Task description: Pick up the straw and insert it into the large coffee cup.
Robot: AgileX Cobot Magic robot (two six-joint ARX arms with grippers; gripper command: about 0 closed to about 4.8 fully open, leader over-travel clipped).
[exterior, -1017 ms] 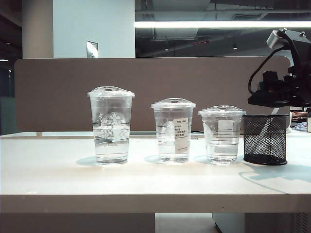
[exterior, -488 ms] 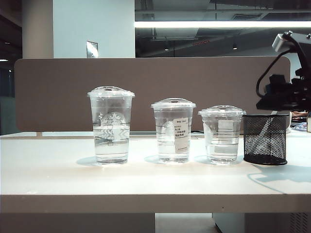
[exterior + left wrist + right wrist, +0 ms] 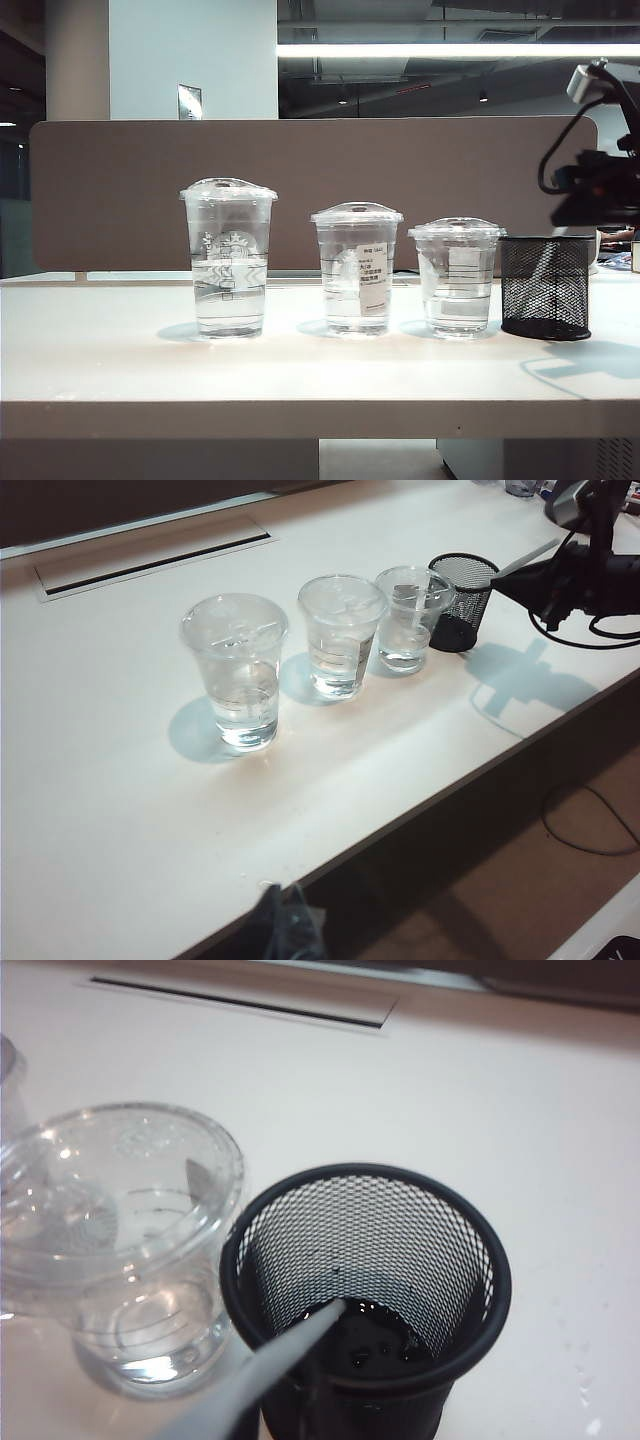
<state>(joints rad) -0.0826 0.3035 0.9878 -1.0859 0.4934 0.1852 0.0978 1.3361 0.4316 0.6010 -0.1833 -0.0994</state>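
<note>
Worktop (image 3: 100,370), white, carries four items in a row, listed left to right in the exterior view.

Large cup (image 3: 229,257): tallest, clear, domed lid, faint round logo, part-filled with clear liquid; lid unpierced, nothing in it.

Medium cup (image 3: 356,268): clear, white label; not wanted.

Short cup (image 3: 457,275): clear, just beside the mesh pot.

Mesh pot (image 3: 545,287): black, round. Straw (image 3: 285,1355): white, leaning inside the pot, lower end on its floor, upper end running up toward the right wrist camera.

Right tool (image 3: 600,195): above the pot at the far right edge; dark jaws at the straw, but whether it grips the straw cannot be told.

Left tool (image 3: 285,925): raised at the near worktop edge, well apart from the cups; only a blurred dark tip shows, state not readable.

Step in hand, by judgement: the pick-up, straw not yet clear of the pot.

Next move calls for: a firm hold, a straight lift out, travel left past both smaller cups, then the tip lined up with the large cup's lid opening.
</note>
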